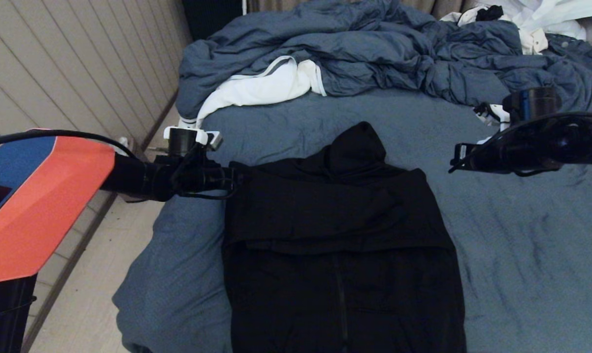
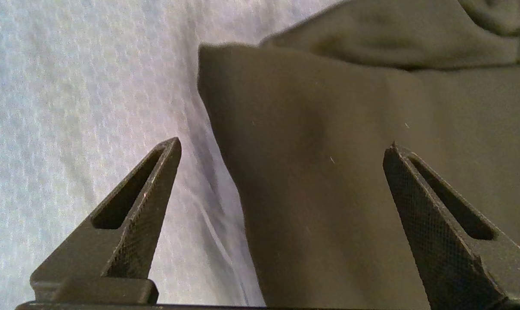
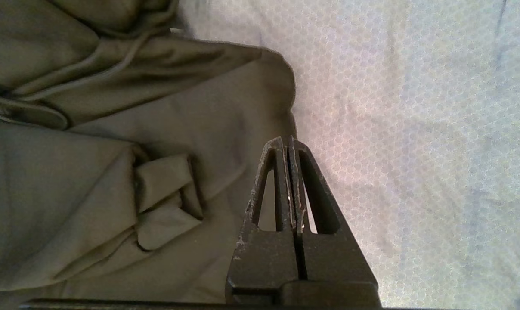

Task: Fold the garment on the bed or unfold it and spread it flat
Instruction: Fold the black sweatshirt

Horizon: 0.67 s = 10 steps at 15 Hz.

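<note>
Black garment [image 1: 340, 245] lies on the bed [image 1: 521, 255], toward the near edge, hood pointing at the far side, sleeves folded in across the chest, front zipper running down the middle of the lower half. No brand mark, label or writing readable on it or anywhere else.

Left gripper [image 2: 281, 148] hangs over the garment's left shoulder corner, jaws spread wide, one finger over the sheet and the other over the black cloth; nothing between them. In the head view the left gripper [image 1: 237, 179] sits at that same corner.

Right gripper [image 3: 288, 142] hovers above the garment's right edge near the shoulder, jaws pressed together, holding nothing; in the head view it [image 1: 455, 159] stands just off the right shoulder.

Rumpled blue-grey duvet [image 1: 374, 54] with white lining is heaped along the far side, white clothing [image 1: 546, 17] behind it.
</note>
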Tool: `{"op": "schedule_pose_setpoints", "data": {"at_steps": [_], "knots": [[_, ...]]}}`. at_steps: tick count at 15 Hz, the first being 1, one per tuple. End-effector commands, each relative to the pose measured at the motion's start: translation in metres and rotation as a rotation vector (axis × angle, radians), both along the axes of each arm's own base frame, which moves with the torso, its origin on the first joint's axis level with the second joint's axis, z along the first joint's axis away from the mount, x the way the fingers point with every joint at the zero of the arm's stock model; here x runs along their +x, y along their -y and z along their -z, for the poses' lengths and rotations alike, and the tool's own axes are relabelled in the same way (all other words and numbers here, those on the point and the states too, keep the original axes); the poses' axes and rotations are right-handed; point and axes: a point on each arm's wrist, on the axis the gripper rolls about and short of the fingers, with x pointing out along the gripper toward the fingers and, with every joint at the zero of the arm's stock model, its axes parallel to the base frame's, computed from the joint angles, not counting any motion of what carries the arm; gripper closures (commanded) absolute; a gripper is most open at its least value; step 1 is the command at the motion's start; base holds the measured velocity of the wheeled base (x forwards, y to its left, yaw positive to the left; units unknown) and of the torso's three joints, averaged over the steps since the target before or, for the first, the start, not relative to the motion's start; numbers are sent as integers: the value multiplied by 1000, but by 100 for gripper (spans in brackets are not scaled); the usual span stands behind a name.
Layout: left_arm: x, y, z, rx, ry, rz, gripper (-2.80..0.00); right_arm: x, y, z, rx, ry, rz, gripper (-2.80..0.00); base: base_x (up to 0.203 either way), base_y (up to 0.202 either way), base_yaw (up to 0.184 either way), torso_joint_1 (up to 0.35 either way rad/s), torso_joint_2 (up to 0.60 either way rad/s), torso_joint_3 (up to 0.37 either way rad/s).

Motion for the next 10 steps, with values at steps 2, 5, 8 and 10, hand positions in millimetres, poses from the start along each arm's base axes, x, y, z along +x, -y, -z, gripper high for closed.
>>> {"op": "schedule_pose_setpoints", "data": {"at_steps": [2, 5, 8, 10], "knots": [[2, 1, 10, -7, 16, 1, -280, -3, -6, -1, 1, -2, -14, 0, 0, 0, 0, 0, 0, 0], [-9, -15, -2, -25, 9, -29, -280, -1, -11, 3, 9, -13, -23, 0, 0, 0, 0, 0, 0, 0], [-8, -52, 9, -66, -35, -21, -280, -2, -11, 7, 18, -27, -22, 0, 0, 0, 0, 0, 0, 0], [-4, -54, 17, -82, -55, 3, -280, -6, -12, 7, 19, -31, -22, 0, 0, 0, 0, 0, 0, 0]]}}
